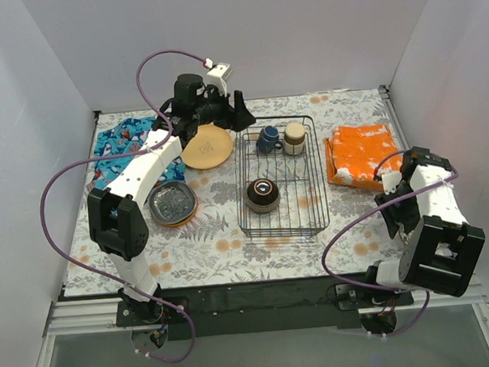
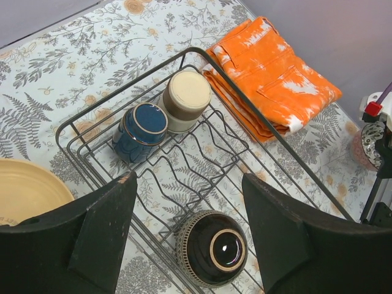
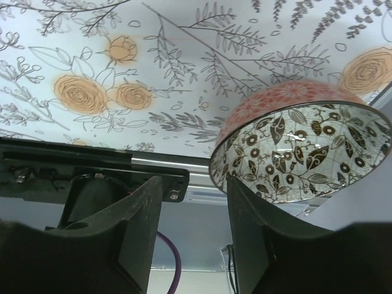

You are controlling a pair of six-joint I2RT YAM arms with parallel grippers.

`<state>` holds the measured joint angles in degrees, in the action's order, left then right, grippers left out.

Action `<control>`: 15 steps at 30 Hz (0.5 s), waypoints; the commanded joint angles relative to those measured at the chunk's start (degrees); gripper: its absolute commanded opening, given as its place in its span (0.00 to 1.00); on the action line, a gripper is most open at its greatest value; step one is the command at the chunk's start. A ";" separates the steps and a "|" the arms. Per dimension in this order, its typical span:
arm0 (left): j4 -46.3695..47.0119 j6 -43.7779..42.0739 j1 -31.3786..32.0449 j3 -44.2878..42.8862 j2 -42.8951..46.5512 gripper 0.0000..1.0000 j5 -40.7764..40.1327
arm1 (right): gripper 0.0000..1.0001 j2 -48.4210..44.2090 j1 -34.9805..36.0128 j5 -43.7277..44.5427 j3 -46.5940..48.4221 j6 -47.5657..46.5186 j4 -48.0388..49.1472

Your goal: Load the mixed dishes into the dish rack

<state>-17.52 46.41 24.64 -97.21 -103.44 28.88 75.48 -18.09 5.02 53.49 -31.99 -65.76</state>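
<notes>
The black wire dish rack point(image 1: 310, 179) holds a dark blue mug point(image 1: 267, 138), a beige-silver cup point(image 1: 294, 138) and an upturned dark brown-ringed bowl point(image 1: 262, 195). All three also show in the left wrist view: mug point(image 2: 139, 130), cup point(image 2: 187, 98), bowl point(image 2: 214, 248). A yellow-orange plate point(image 1: 207, 146) lies left of the rack. A dark grey patterned plate point(image 1: 173, 202) lies on an orange-rimmed one. My left gripper point(image 1: 230, 116) point(image 2: 187, 184) is open and empty above the rack's far left. My right gripper point(image 1: 394, 194) point(image 3: 193, 184) is open; a tilted pink bowl point(image 3: 294, 147) lies with its rim between the jaws, by the right finger.
A blue patterned cloth point(image 1: 118, 147) lies at the far left. A folded orange cloth point(image 1: 361, 153) lies right of the rack. White walls enclose the table on three sides. The table's near metal rail point(image 3: 122, 160) runs close to my right gripper.
</notes>
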 commanded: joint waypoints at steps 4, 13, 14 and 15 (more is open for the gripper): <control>-0.68 -1.68 0.05 -0.26 1.92 0.69 -1.11 | 0.54 2.91 -2.65 2.02 -1.46 -1.59 3.88; -0.24 -1.68 0.05 -0.70 1.75 0.69 -2.34 | 0.30 4.76 -3.36 2.02 -3.22 0.00 3.80; -0.24 -1.42 0.05 -0.61 1.84 0.69 -2.34 | 0.17 4.59 -3.36 1.84 -3.05 0.00 3.18; -0.15 -1.41 0.05 -0.44 1.84 0.69 -2.43 | 0.10 4.15 -3.36 1.75 -2.61 0.00 2.66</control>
<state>-17.85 45.41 24.64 -97.21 -103.44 27.40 80.47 -21.06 7.27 50.30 -32.34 -61.52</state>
